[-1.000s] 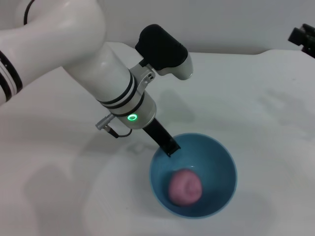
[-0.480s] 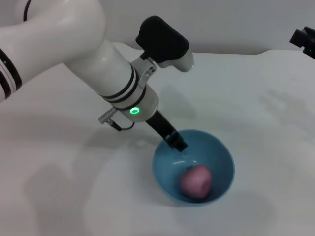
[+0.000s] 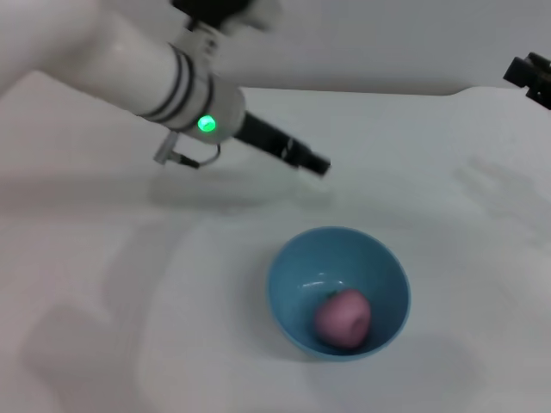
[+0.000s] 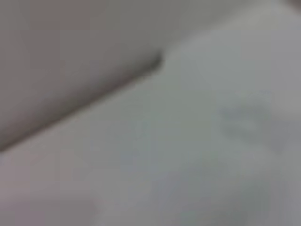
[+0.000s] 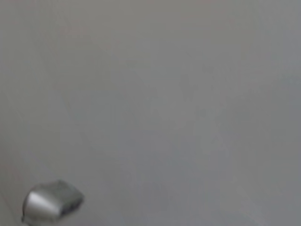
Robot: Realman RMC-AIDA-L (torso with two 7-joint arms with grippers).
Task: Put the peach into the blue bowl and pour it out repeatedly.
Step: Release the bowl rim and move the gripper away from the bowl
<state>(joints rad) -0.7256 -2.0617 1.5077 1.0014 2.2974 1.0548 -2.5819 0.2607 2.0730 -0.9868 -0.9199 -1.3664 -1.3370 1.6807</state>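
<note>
The blue bowl (image 3: 338,292) stands upright on the white table in the head view, front centre. The pink peach (image 3: 343,317) lies inside it, toward the near wall. My left gripper (image 3: 317,163) is raised above the table behind the bowl, apart from it, with its dark finger pointing right. My right gripper (image 3: 529,76) is parked at the far right edge of the head view. Neither wrist view shows the bowl or the peach.
The white table (image 3: 448,172) spreads all round the bowl, with a pale wall behind it. The left wrist view shows only a blurred table edge (image 4: 155,66). A small metal part (image 5: 51,201) shows in the right wrist view.
My left gripper has let go of the bowl's rim and lifted up and back, away from it. The bowl has settled upright with the peach inside.
</note>
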